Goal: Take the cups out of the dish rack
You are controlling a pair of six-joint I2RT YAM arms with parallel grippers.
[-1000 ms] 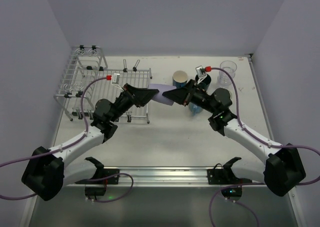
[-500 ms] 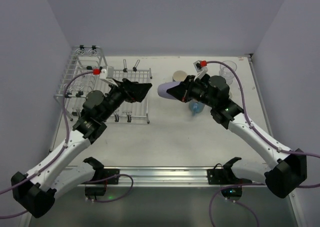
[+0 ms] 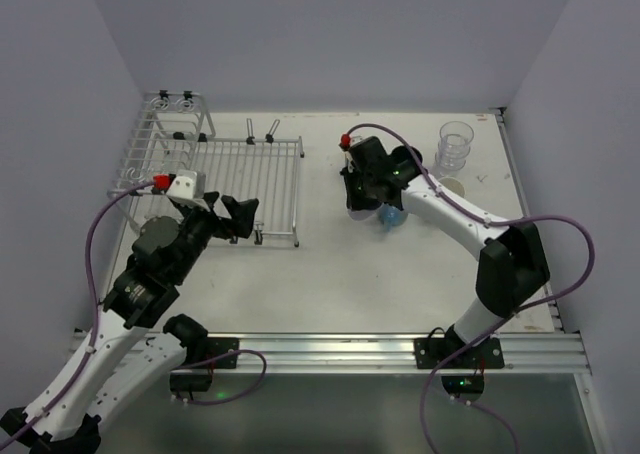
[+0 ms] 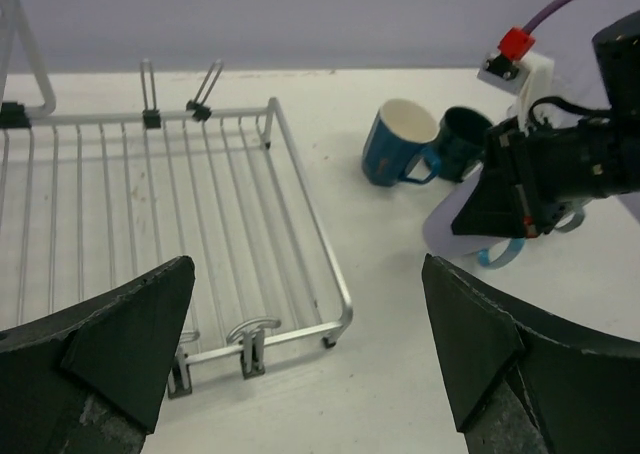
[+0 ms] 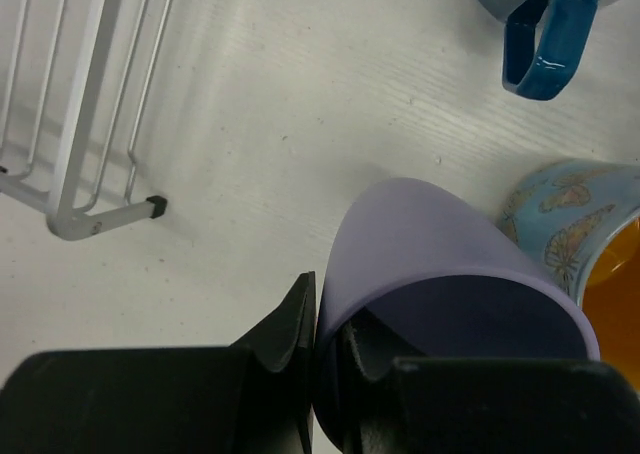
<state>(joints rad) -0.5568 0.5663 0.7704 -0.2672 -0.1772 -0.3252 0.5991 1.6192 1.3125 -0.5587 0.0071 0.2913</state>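
**A:** White tabletop (image 3: 330, 274) under pale walls. What sits closest?

**B:** Left gripper (image 3: 236, 215), jaws spread wide and holding nothing, at the near edge of the silver dish rack (image 3: 225, 169).

**A:** And to the right?

**B:** Right gripper (image 5: 318, 324) is clamped on the rim of a lavender cup (image 5: 450, 264). That cup is tilted, out of the rack, and just beside a light blue butterfly cup (image 5: 570, 229).

**A:** Farther back?

**B:** Blue mug with cream inside (image 4: 398, 142) stands just beside a dark teal mug (image 4: 460, 142), both on the table. Near the far right corner is a clear ribbed glass (image 3: 455, 144).
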